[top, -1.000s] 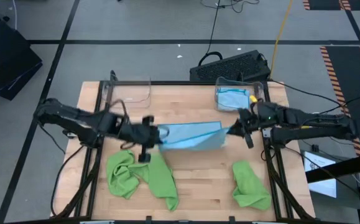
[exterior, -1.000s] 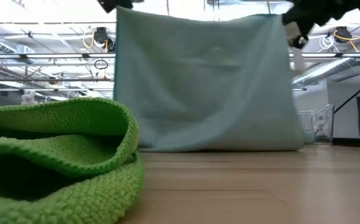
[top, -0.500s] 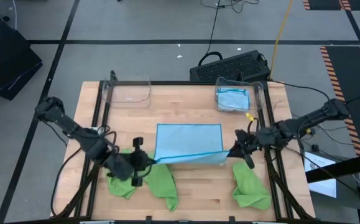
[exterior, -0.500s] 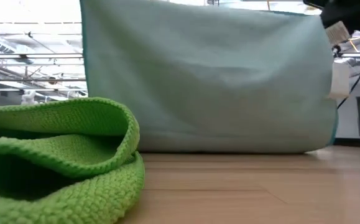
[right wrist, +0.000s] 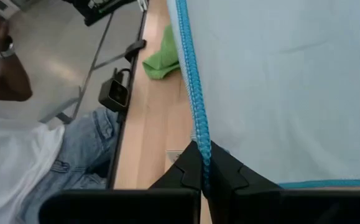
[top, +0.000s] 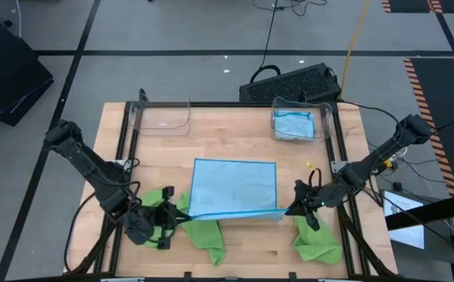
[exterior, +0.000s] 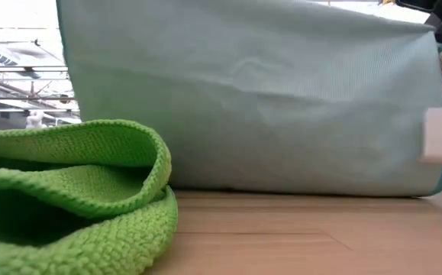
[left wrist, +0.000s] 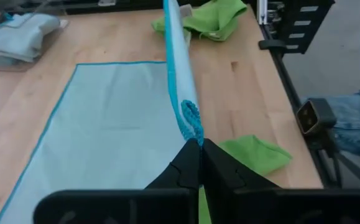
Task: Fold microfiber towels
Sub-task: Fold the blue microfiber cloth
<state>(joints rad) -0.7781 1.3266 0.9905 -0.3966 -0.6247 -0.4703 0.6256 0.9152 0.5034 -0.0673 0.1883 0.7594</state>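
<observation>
1. Because the light blue microfiber towel with teal edging (top: pixel 234 188) sags and drapes freely, we judge it light, soft and limp, not slippery; it will only hold a shape while stretched between two points.
2. We think the stitched corners are the right places to take hold of it, since the hem gives a firmer bite than the open cloth.
3. Our left gripper (top: pixel 181 216) is clenched on the corner at about 7 o'clock of the towel; the left wrist view shows the fingers pinched tight on the teal hem.
4. Our right gripper (top: pixel 291 210) is clenched on the corner at about 5 o'clock, the jaws likewise nipped on the hem in the right wrist view.
5. Most of the towel lies flat at the centre of the wooden table (top: pixel 234 133), with the near edge lifted and taut between the two grippers.
6. Two bright lime green microfiber towels lie crumpled, one (top: pixel 203 233) at 7 o'clock and one (top: pixel 317 235) at 5 o'clock of the table.
7. Compared with a second ago, both grippers have drawn back toward 6 o'clock, and the blue towel, then hanging in a narrow band, now lies spread over the table.
</observation>
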